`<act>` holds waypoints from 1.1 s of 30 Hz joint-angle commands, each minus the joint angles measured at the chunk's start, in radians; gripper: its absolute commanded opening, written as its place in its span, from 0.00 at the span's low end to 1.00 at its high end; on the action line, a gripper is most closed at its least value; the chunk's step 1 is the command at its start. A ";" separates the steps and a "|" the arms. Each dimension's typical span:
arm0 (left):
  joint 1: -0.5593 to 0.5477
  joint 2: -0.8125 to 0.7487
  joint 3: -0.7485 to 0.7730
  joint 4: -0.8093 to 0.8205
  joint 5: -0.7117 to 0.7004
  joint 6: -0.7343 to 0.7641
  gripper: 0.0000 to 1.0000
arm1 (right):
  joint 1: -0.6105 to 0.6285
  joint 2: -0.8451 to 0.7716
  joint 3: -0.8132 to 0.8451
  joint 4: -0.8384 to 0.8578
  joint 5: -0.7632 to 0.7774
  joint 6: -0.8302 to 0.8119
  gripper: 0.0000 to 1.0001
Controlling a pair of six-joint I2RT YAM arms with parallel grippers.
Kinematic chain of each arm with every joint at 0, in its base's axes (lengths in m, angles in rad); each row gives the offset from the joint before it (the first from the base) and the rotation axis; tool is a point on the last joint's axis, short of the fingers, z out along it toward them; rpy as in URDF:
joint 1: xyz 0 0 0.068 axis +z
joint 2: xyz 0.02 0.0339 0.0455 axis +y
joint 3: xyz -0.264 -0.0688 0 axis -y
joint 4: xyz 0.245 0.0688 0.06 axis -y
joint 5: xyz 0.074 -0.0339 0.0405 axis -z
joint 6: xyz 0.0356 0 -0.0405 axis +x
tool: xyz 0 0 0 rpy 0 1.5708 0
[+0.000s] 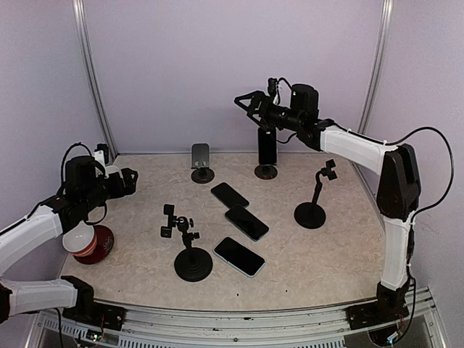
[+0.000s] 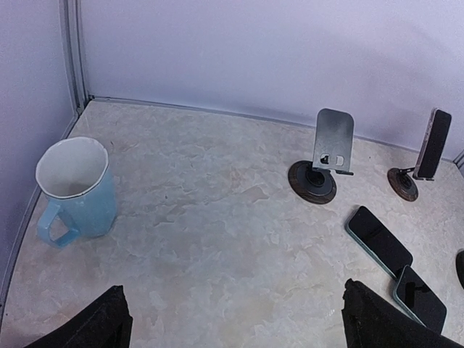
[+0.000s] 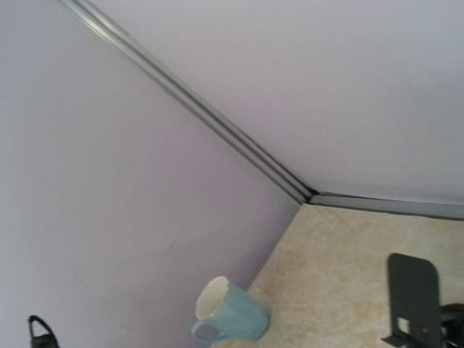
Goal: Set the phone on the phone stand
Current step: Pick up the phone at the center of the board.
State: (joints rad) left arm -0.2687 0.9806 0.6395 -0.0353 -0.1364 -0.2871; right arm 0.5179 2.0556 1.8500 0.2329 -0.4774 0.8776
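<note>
One dark phone (image 1: 267, 147) stands upright on a round-based phone stand (image 1: 266, 172) at the back; the left wrist view shows this phone (image 2: 433, 145) edge-on. Three more phones lie flat mid-table: (image 1: 229, 194), (image 1: 246, 222), (image 1: 239, 256). A grey plate stand (image 1: 200, 156) holds nothing; its plate (image 2: 333, 141) also shows in the left wrist view. My right gripper (image 1: 250, 107) hangs open in the air just above and left of the upright phone. My left gripper (image 1: 129, 181) is open at the table's left side, with only bare table between its fingertips (image 2: 109, 319).
Two black clamp-type stands stand at the front middle (image 1: 192, 261) and at the right (image 1: 312, 210). Bowls on a dark red plate sit under my left arm. A blue mug (image 2: 72, 192) stands by the left wall. Walls close in the back and both sides.
</note>
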 commanded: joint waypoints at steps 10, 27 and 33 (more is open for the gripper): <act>0.020 -0.010 0.054 -0.067 0.023 -0.011 0.99 | -0.033 0.010 -0.084 -0.097 0.051 -0.181 1.00; -0.321 0.067 0.314 -0.383 -0.221 -0.230 0.99 | -0.033 0.063 -0.038 -0.254 0.208 -0.462 1.00; -0.528 0.120 0.402 -0.481 -0.379 -0.340 0.99 | -0.029 0.049 -0.074 -0.278 0.181 -0.558 1.00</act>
State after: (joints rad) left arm -0.7025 1.0744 0.9752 -0.4126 -0.3790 -0.5285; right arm 0.4938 2.1067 1.7813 -0.0185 -0.2909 0.4149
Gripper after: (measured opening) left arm 0.989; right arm 0.999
